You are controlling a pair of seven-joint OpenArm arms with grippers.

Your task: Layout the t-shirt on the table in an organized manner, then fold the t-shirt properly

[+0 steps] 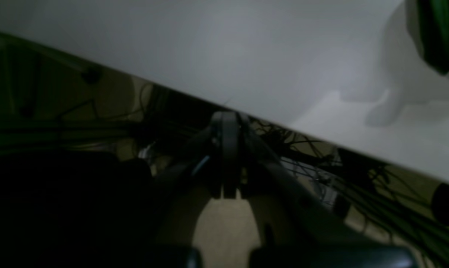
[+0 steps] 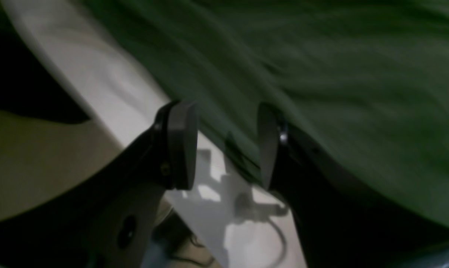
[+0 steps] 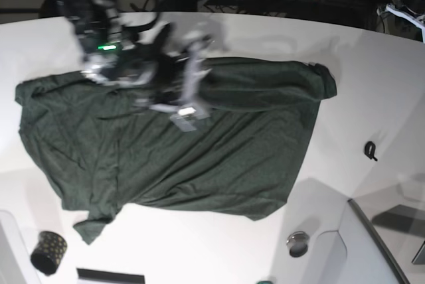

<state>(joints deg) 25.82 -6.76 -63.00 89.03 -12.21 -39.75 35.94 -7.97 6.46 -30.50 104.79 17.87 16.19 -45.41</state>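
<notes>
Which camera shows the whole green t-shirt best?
The base view: the whole t-shirt shows there, spread on the white table. The right wrist view gives only a blurry close-up of green cloth beside the open right hand. The left wrist view catches just a scrap in its top corner.

Both wrist views are dim and soft. Beyond the closed left jaws the bench is a grey haze with a pale shadow; fabric past the right jaws smears. The base view is brighter, its arm motion-blurred, the bench glaring.
</notes>
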